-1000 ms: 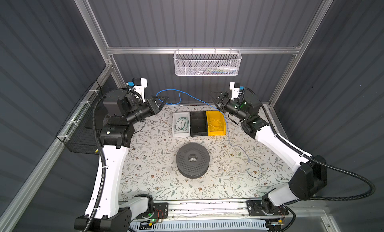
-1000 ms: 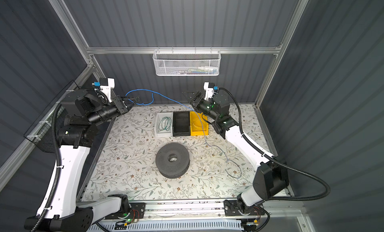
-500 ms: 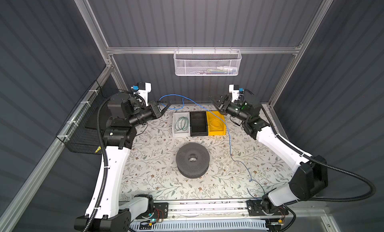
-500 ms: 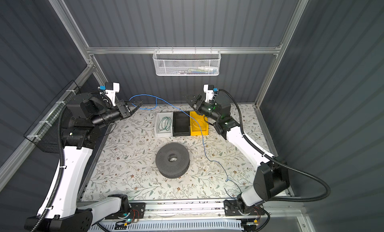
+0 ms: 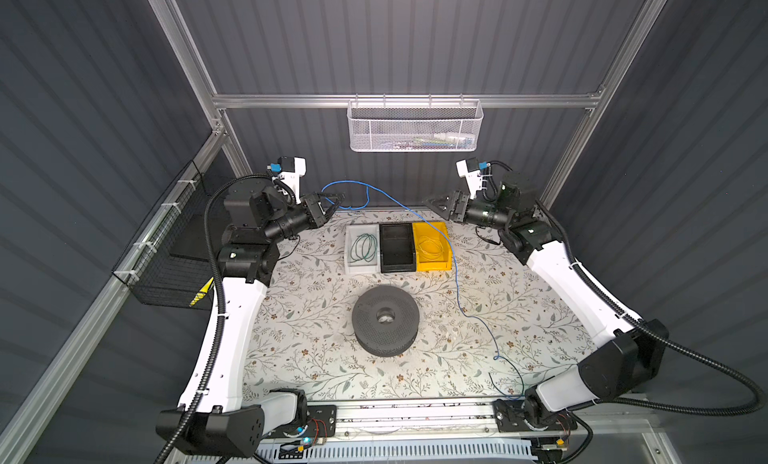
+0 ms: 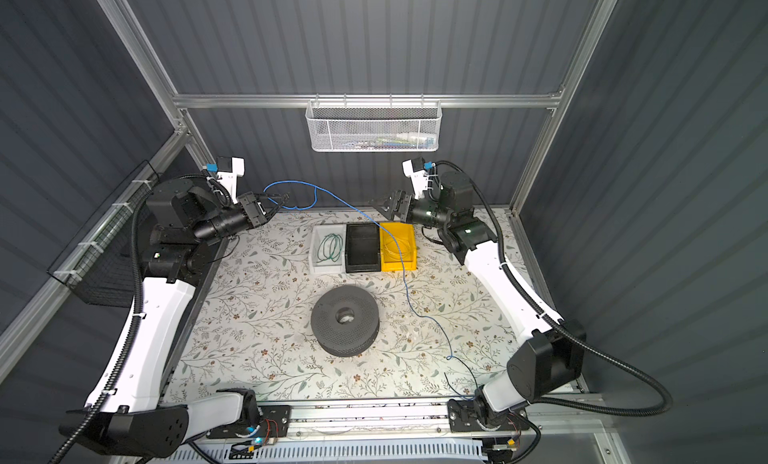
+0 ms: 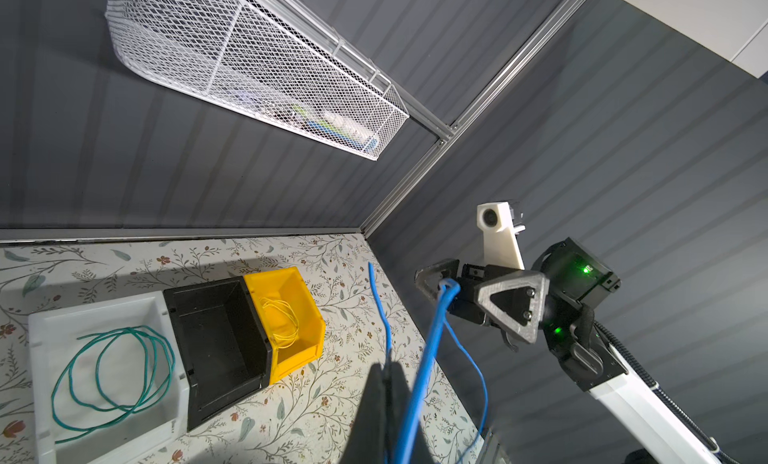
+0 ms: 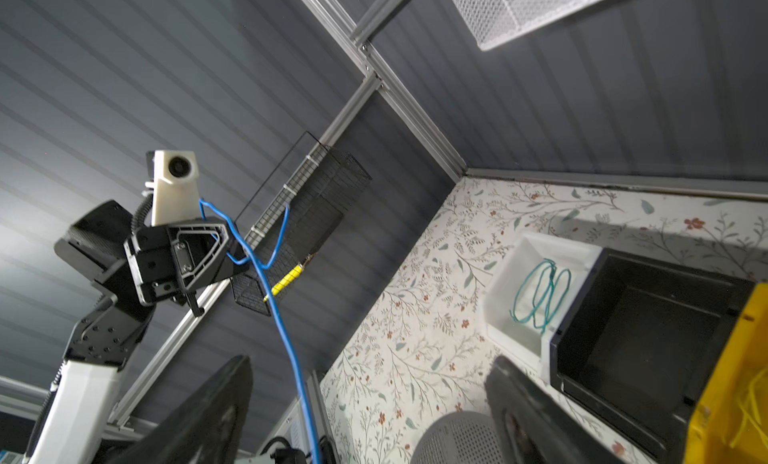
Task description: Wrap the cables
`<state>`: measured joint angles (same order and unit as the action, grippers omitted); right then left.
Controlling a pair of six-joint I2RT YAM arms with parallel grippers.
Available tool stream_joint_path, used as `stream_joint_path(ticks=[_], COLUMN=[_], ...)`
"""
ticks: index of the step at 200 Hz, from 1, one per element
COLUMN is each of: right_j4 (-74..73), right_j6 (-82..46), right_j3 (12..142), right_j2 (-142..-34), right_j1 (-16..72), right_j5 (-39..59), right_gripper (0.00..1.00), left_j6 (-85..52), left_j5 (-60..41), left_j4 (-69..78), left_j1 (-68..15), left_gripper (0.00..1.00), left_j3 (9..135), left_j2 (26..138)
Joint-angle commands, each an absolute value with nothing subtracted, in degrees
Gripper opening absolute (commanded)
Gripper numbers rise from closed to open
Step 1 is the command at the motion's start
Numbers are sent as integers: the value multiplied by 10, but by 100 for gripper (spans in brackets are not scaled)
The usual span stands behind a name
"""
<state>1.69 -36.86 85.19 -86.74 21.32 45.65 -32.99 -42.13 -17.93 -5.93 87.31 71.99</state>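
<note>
the left claw (image 5: 336,200) is pinched shut on the blue wire (image 5: 456,279) up near the back wall. from there the wire loops in the air and seems to pass between the wide-spread fingers of the right claw (image 7: 451,286). it then trails over the yellow bin (image 5: 432,266) down onto the counter (image 5: 307,324).
</note>
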Motion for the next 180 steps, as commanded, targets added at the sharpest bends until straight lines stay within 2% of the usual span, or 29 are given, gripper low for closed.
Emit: stream_joint_path(ticks=[1, 45, 54, 86, 116, 129, 137, 180], right_j4=[0, 89, 99, 113, 142, 161, 174, 220], right_j6=[-352, -289, -281, -268, -250, -238, -231, -200], right_j3=[825, 841, 841, 841, 857, 864, 869, 909], right_j2=[-858, -866, -867, -857, -845, -841, -837, -819], right_j1=[214, 229, 230, 229, 228, 225, 221, 174], right_j5=[529, 547, 546, 539, 517, 503, 484, 317], right_gripper=[88, 79, 74, 48, 13, 3, 0, 0], left_j6=[-326, -321, -320, -316, -306, -297, -291, -278], left_j5=[-439, -444, -449, -456, -455, -458, -460, -530], left_j4=[-172, -176, -176, -184, -198, -209, -217, -224], left_j1=[-62, -62, -62, -62, -62, -62, -62, -62], left_gripper=[0, 0, 0, 0, 0, 0, 0, 0], left_j3=[901, 909, 914, 924, 923, 923, 924, 906], left_j2=[725, 733, 738, 747, 747, 748, 749, 778])
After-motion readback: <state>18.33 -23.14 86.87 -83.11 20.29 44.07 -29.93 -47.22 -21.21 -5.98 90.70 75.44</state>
